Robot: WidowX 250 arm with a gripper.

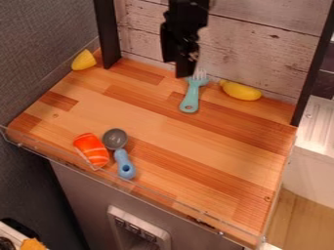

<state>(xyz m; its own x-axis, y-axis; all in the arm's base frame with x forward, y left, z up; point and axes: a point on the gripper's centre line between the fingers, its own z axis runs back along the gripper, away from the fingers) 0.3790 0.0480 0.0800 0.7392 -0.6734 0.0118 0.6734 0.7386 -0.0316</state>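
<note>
The black gripper (185, 66) hangs at the top centre, pointing down in front of the plank wall. Just below its tip lies a teal-handled fork (191, 96), its tines pointing to the wall; whether the two touch I cannot tell. A yellow banana (240, 91) rests to the right of the fork, by the back wall. At the back left corner sits a yellow lemon piece (83, 60). Near the front left edge an orange, white-striped sushi-like piece (91, 150) lies beside a spoon or scoop with a grey bowl (115, 139) and blue handle (124, 164).
The wooden counter (163, 127) has a low clear lip (117, 181) along its front. Dark posts stand at the back left (108, 34) and back right (314, 68). A white unit (312, 146) stands beyond the right edge.
</note>
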